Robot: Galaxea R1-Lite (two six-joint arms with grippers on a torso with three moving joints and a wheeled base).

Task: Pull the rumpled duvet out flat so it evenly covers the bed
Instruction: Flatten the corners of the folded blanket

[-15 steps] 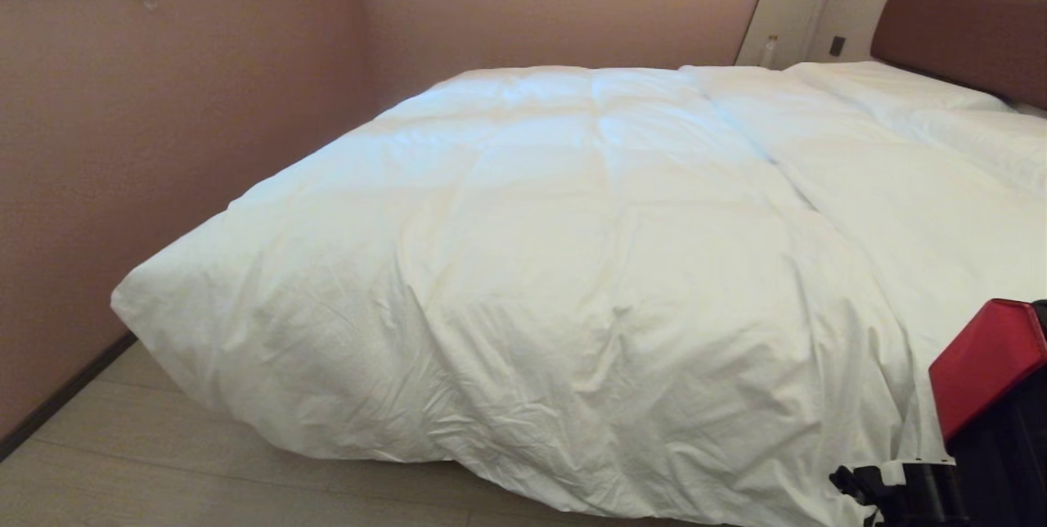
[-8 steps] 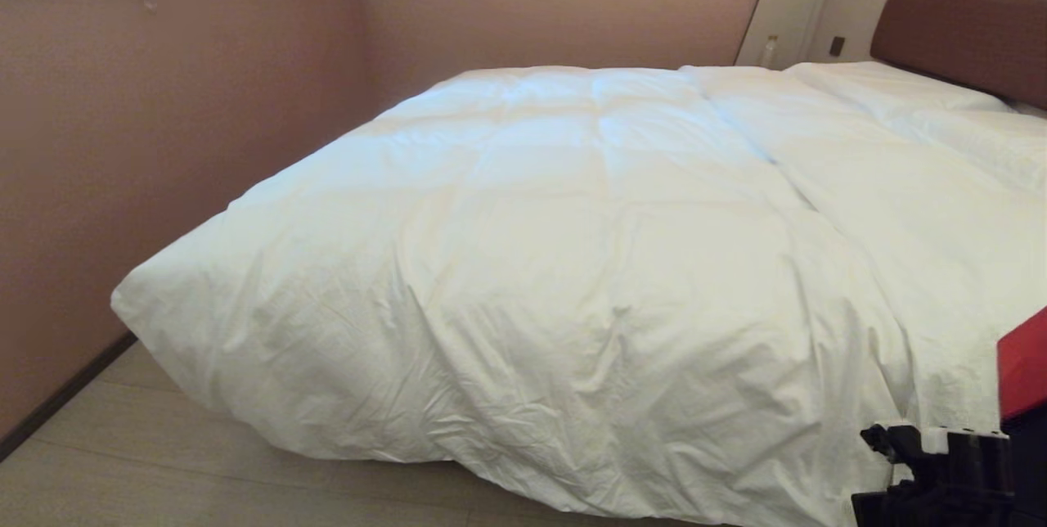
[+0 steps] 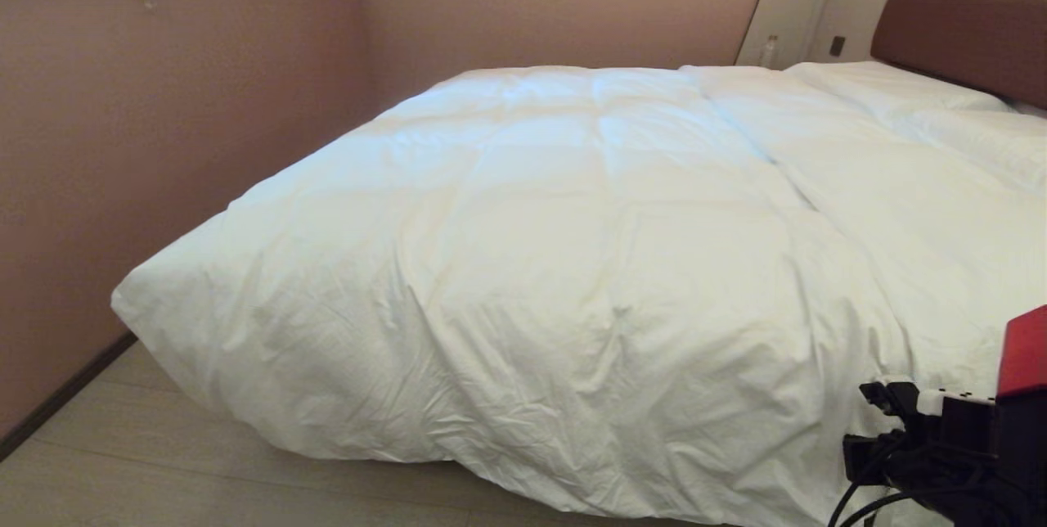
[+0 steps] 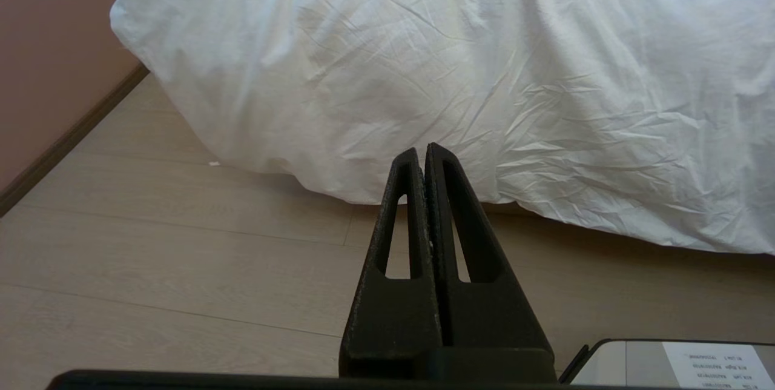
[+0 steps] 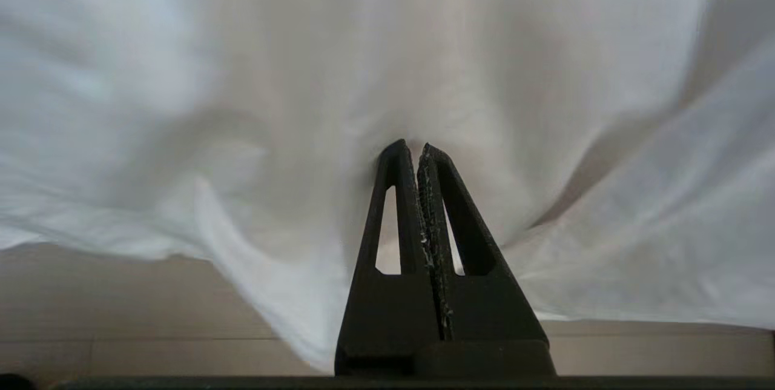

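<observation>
room: pink-beige walls (image 3: 204,101), pale wood floor (image 3: 123,461), bed pushed toward the wall corner; brown headboard (image 3: 965,36) far right w/ beige panels.
bed (image 3: 1010,105): low, wide; base hidden under linen from here. Bare white strip at the head end only.
duvet (image 3: 556,265): on the bed, spread over most of it, quilted squares faint. Foot end overhangs and drapes nearly to the floor; near-left corner puffed out past the mattress. Creases bunch at the near edge, prob. from where it was tugged.
pillows (image 3: 891,85): 2 white, at the headboard, duvet stops short of them.
right tool (image 5: 418,148): low at the near-right edge of the bed, tips pressed together, nosed against the hanging duvet fabric. Nothing visibly pinched between tips. Judged: placed at the hem bc that's the handle for pulling the cover square.
left tool (image 4: 422,154): clenched, empty, parked low over the floor, aimed at the duvet's foot-end hem, apart from it.
small bottle (image 3: 769,51): on the ledge by the beige panel, upright, contents can't tell.
containers: none else in view.
task status (judgement): mostly flat; overhang looks heavier at foot/left, so evening out likely remains.
</observation>
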